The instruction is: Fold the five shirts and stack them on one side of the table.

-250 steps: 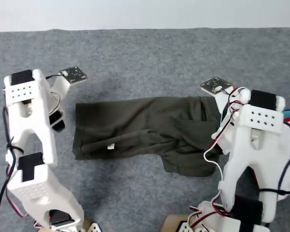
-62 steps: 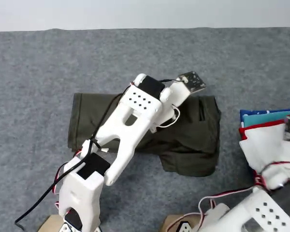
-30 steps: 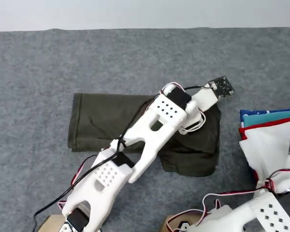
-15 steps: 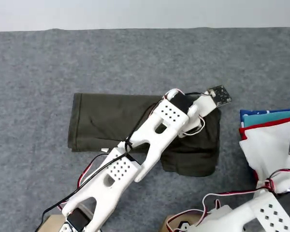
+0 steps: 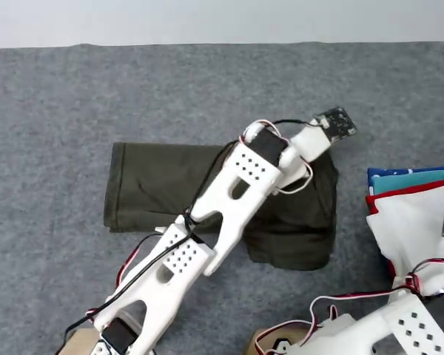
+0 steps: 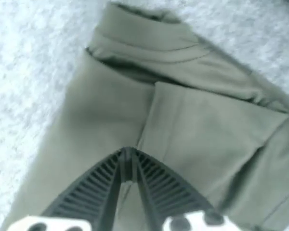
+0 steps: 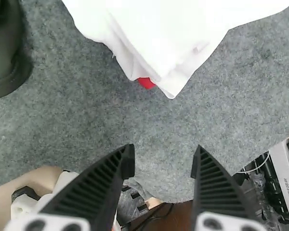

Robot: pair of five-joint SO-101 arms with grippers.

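Observation:
A dark olive shirt (image 5: 155, 188) lies partly folded in the middle of the grey table. My left arm (image 5: 248, 170) stretches across it, with its wrist over the shirt's right part. In the left wrist view, my left gripper (image 6: 128, 153) is shut, its tips together just above the olive shirt (image 6: 197, 125) beside a folded sleeve edge. At the table's right edge is a stack of folded shirts (image 5: 411, 214), white on top of red, teal and blue. My right gripper (image 7: 164, 153) hangs open over bare table, close to the white shirt (image 7: 183, 33).
The table (image 5: 207, 89) is covered in grey felt. Behind it runs a pale wall. My right arm's base (image 5: 385, 333) and loose cables sit at the near right corner, and equipment (image 7: 284, 168) shows past the table's edge.
The left arm has swept rightward across the olive shirt, and its wrist shifted slightly toward the far side in the last half second. The right arm withdrew to the near right corner.

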